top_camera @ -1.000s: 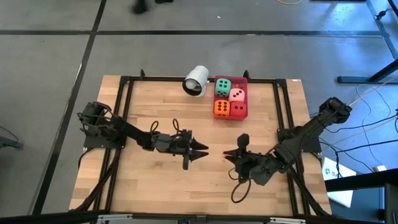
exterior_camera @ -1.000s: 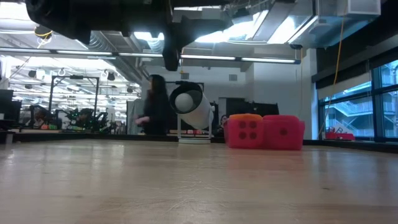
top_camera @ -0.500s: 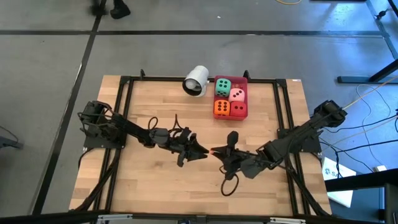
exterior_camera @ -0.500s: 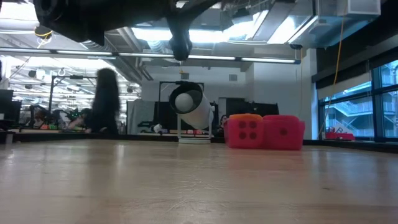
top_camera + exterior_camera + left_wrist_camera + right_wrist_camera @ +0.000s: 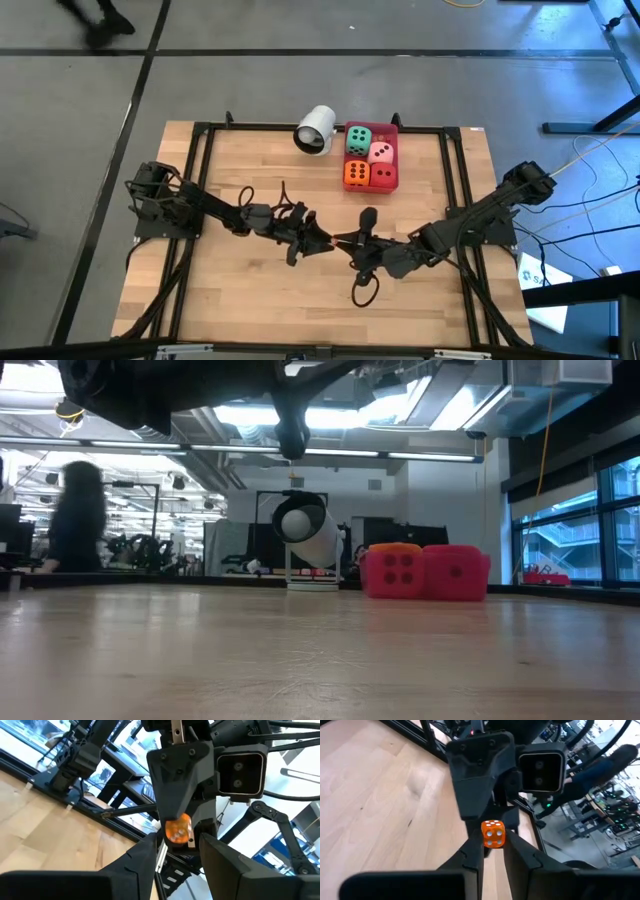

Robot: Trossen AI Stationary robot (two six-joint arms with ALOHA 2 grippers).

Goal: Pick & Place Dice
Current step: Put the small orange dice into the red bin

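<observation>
An open-plan robotics lab or workshop. The low view looks past the wooden table into a big hall: exposed ceiling ducts and strip lights across the top, benches with equipment at middle left, a person walking there (blurred), tall windows at right. Cables trail over grey floor.
</observation>
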